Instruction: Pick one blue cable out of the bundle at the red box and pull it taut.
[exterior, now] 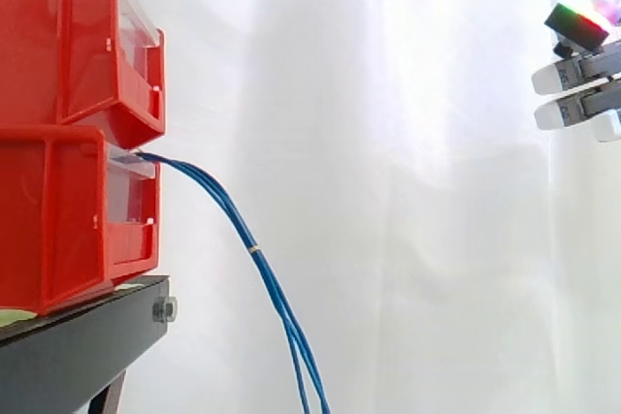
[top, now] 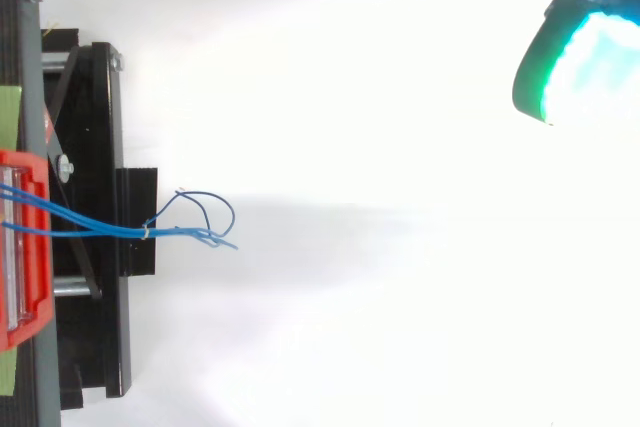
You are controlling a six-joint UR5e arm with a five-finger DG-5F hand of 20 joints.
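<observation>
Several blue cables (exterior: 255,252) hang; robot hand (exterior: 572,73) apart.

Behind everything, a white curtain (exterior: 388,143), hanging in soft vertical folds. At lower left, a black stand (exterior: 78,351) with a sloping top edge; on its end face, a silver hex bolt (exterior: 164,310). From above, a pale green strip (top: 8,112) along the stand's left edge and a silver rod (top: 75,290) across its frame.
</observation>
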